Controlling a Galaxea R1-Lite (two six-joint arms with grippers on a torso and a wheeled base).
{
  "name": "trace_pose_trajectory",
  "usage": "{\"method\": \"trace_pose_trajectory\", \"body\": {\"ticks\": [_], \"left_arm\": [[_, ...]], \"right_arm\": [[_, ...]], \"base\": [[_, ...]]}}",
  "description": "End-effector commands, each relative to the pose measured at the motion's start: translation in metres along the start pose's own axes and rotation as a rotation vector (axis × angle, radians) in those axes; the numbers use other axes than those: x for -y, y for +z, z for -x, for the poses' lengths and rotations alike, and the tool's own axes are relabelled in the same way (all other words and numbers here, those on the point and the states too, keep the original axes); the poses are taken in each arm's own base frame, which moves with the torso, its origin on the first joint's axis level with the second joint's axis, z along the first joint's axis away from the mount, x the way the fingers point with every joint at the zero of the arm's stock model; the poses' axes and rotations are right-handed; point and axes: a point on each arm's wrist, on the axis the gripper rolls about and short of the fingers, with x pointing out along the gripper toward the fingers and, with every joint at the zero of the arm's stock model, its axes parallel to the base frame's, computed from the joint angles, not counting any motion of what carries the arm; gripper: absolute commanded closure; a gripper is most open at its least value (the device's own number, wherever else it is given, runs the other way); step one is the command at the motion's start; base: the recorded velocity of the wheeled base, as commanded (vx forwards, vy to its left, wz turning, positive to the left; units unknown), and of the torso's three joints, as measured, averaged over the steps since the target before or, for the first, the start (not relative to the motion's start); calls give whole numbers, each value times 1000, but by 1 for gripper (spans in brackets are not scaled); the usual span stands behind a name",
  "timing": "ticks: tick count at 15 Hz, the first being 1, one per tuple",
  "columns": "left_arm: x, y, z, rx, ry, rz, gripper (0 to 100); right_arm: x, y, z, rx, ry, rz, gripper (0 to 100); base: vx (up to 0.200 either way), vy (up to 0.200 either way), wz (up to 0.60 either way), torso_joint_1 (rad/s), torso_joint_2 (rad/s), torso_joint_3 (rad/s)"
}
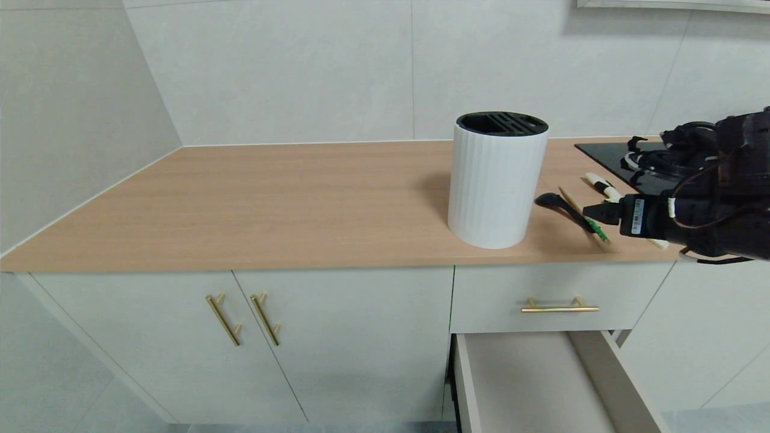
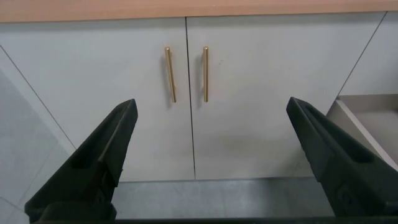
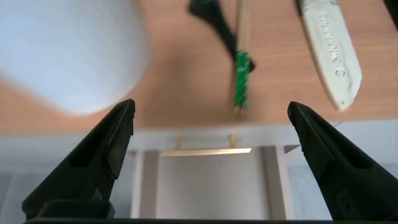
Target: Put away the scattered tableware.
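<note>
– Right gripper (image 3: 210, 165) up close, jaws spread wide, nothing held. It hangs at the table's (image 1: 271, 198) front edge, near the right end.
– And the tableware?
– Three pieces on the table by that front edge, between the white ribbed holder (image 1: 496, 180) and the black hob (image 1: 607, 157). Just beside the holder lies the black spoon (image 1: 558, 206). The chopstick (image 1: 583, 218) is touching or crossing it, I can't tell which. A little apart, toward the hob, is the white-handled utensil (image 1: 603, 187).
– Which way from the jaws?
– Straight ahead, further in over the table. The chopstick's long axis runs back to front, green-patterned end toward the front edge, and that end sits roughly midway across the gap. Its length lies crosswise to the line from one jaw to the other. I'd judge a closing pinch would catch it across its width with no wrist turn.
– The other arm?
– Left gripper (image 2: 211, 162), jaws equally released, low down facing the cupboard doors (image 2: 186, 93) under the table. It's well apart from the pieces, so the right arm is clearly nearer.
– Where do they go?
– My guess is the holder's slotted top (image 1: 502, 123), though the open lower drawer (image 1: 541, 385) is another candidate. Nothing is put away yet. The risk is a thin stick lying flat on wood with the spoon alongside, so it's easy to nudge both.
</note>
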Motion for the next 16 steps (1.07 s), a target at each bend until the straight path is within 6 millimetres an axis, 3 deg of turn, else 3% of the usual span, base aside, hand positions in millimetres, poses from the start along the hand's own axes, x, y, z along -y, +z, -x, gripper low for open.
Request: {"method": "trace_pose_trajectory", "body": {"ticks": [1,7,16], "left_arm": [[0,0,0,0,0,0,0],[0,0,0,0,0,0,0],[0,0,0,0,0,0,0]], "right_arm": [[4,-15,-41,-48,-63,-6,0],[18,-22,-73,-31,-115,-27,0],[17,-30,-87,-37,-118,-28,0]], "base": [[0,0,0,0,0,0],[0,0,0,0,0,0],[0,0,0,0,0,0]]}}
